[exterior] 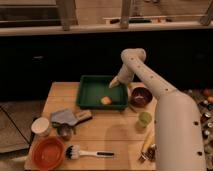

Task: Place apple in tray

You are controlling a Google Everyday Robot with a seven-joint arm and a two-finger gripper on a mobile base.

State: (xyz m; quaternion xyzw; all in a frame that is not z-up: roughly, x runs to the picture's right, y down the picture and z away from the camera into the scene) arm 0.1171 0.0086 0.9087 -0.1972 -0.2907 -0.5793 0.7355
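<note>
**Apple resting inside the green tray, gripper lifted beside it**

Apple [105, 100], small and yellow-orange, lies on the floor of the dark green tray [90, 93], about midway between its left and right sides and close to the near wall. Nothing touches the fruit. The tray is rectangular with raised sides and sits at the far middle of a light wooden table [120, 135].

The gripper [114, 83] hangs above the tray's right rim, up and to the right of the apple and clear of it. Whether its fingers are spread or pressed together cannot be told from here. The white arm [170, 115] rises from the lower right, bends high over the table's back edge and angles down to the gripper.

Just right of the tray stands a dark maroon bowl [141, 96]. In front of that bowl is a light green cup [144, 119]. Near the left front of the tray lies a grey cloth [63, 116] with a wooden-handled tool beside it. A white cup [40, 126] stands at the left edge. An orange bowl [48, 152] sits at the front left corner, and a white brush [82, 151] lies just right of it.
</note>
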